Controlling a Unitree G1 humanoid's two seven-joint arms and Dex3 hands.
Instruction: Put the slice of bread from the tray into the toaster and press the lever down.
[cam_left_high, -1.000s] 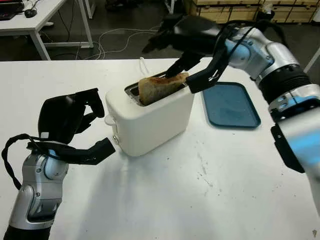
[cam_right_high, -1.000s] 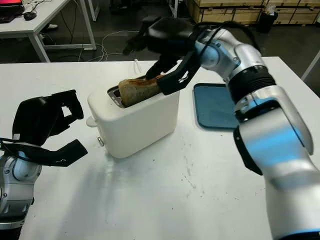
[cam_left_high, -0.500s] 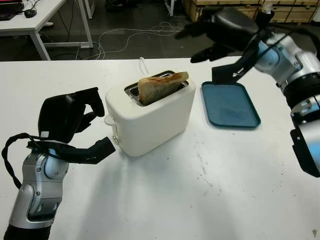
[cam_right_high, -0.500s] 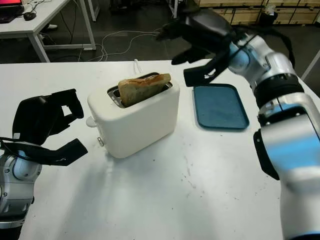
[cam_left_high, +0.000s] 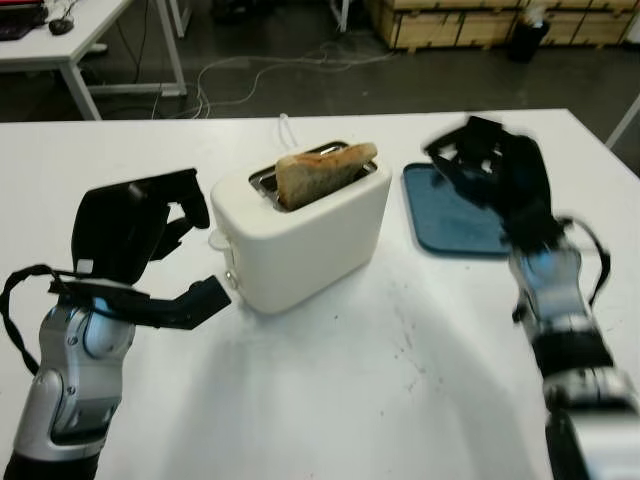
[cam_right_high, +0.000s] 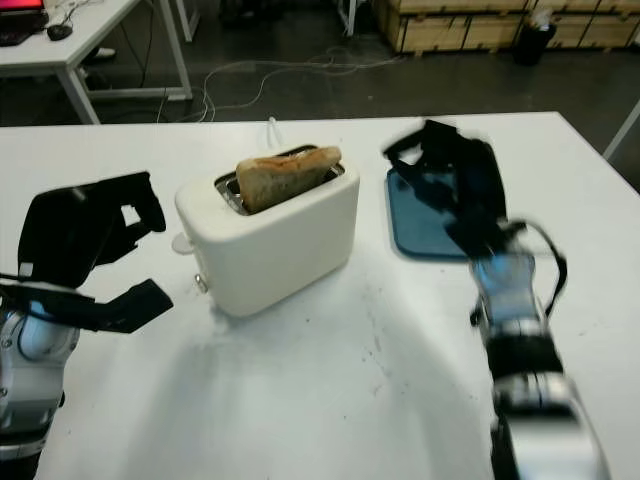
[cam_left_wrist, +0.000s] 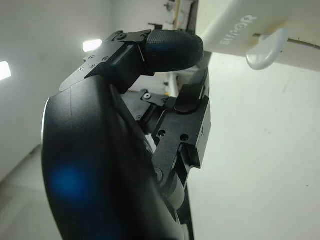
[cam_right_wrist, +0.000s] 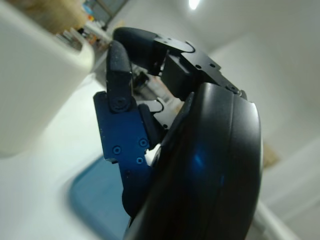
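Note:
A white toaster stands mid-table. The toasted bread slice sits in its slot, its upper half sticking out at a slant. The toaster's white lever is on the end facing my left hand and is up; the left wrist view shows this lever close by. My left hand hovers just left of the toaster, shut and holding nothing. The blue tray lies right of the toaster with nothing on it. My right hand is above the tray, closing and blurred by motion.
A white cable runs off the table's far edge behind the toaster. Beyond the table are a floor with cables, a second table at the far left and wooden crates. Bare tabletop spreads in front of the toaster.
My right hand let go of the bread, lifted off the toaster and swung right and down over the tray. The bread stays in the slot. The left hand has barely moved.

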